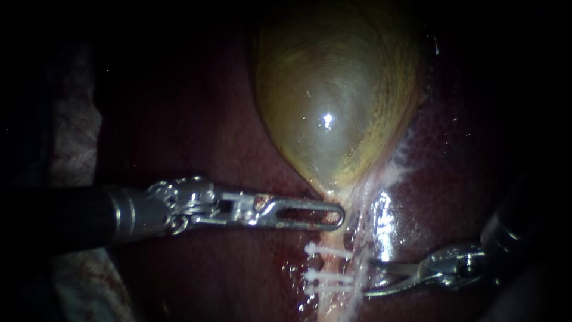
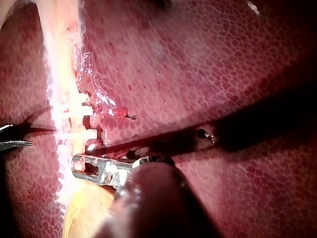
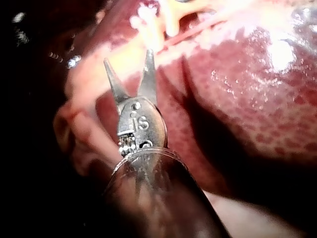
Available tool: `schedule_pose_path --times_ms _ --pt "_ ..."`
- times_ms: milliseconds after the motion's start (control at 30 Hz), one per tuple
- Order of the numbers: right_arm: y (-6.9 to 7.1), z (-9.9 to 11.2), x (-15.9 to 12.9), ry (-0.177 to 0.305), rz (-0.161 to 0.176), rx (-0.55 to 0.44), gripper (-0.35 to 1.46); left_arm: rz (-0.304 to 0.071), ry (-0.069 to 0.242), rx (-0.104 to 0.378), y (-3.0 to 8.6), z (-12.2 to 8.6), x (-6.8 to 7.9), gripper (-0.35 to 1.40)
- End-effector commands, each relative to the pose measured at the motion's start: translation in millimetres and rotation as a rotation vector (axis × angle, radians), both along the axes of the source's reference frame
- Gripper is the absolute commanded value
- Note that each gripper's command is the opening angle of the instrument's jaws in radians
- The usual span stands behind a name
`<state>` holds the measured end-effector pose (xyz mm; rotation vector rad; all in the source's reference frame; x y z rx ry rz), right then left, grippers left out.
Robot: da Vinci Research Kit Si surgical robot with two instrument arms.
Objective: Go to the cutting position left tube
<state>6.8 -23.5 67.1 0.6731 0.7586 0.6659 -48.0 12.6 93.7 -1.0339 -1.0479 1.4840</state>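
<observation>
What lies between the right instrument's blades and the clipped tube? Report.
A pale strand beside the clipped tube, just ahead of the right instrument; endoscope view shows it.

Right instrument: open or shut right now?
Open. The right instrument shows its two blades spread in a V, with nothing gripped between them.

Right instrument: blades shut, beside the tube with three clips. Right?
No: the right instrument has its blades open, with a clear gap between them in the right wrist view. It is beside the tube with three clips.
</observation>
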Motion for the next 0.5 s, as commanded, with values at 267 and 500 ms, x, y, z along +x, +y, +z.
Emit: schedule_pose_path --times_ms 267,500 --pt "-0.2 -0.1 0.5 -0.002 0.003 0.0 1.2 -0.002 0.002 0.0 -0.2 -0.4 0.1 -0.35" --pt "-0.5 -0.4 1.7 -0.008 0.02 0.02 1.25 0.005 -0.003 0.007 -0.1 -1.7 1.5 -0.35"
